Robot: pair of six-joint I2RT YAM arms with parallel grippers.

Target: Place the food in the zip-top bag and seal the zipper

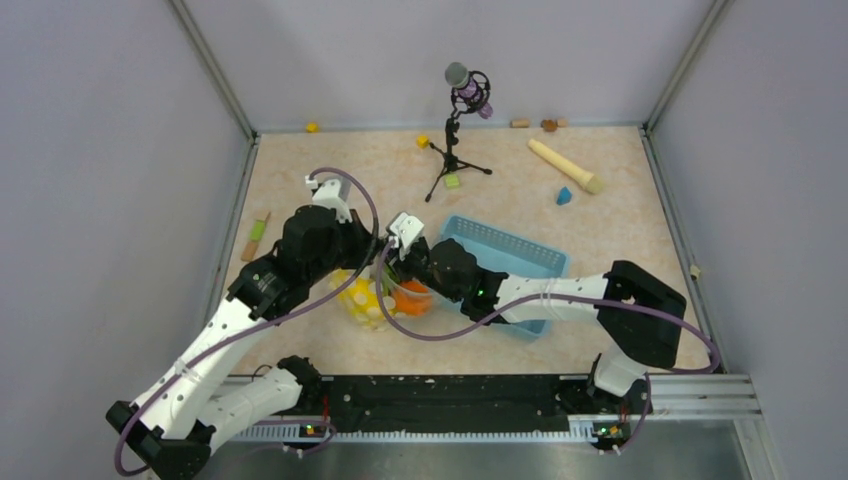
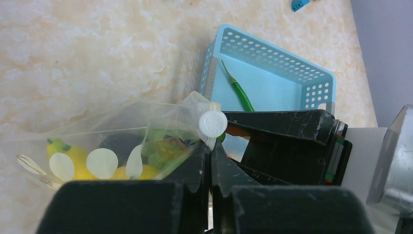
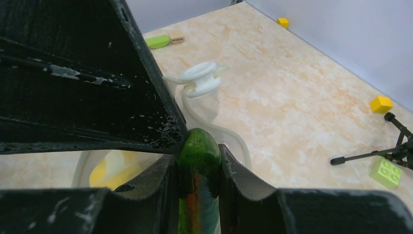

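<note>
The clear, white-dotted zip-top bag (image 2: 122,122) lies beside the blue basket and holds a yellow banana (image 2: 73,156), green grapes (image 2: 156,136) and a dark eggplant (image 2: 117,142). My left gripper (image 2: 210,146) is shut on the bag's mouth edge, just under a round white tab (image 2: 213,124). My right gripper (image 3: 197,156) is shut on the green cucumber (image 3: 198,146), tip up, right at the bag's mouth. The whitish zipper (image 3: 241,146) curves around behind the cucumber. From above, both grippers (image 1: 372,262) (image 1: 398,275) meet over the bag (image 1: 365,305).
The light blue basket (image 1: 520,245) sits right of the bag with a thin green chilli (image 2: 241,95) inside. A microphone stand (image 1: 455,150) rises behind it. A beige cylinder (image 1: 565,165) and small coloured blocks (image 1: 452,181) are scattered at the back.
</note>
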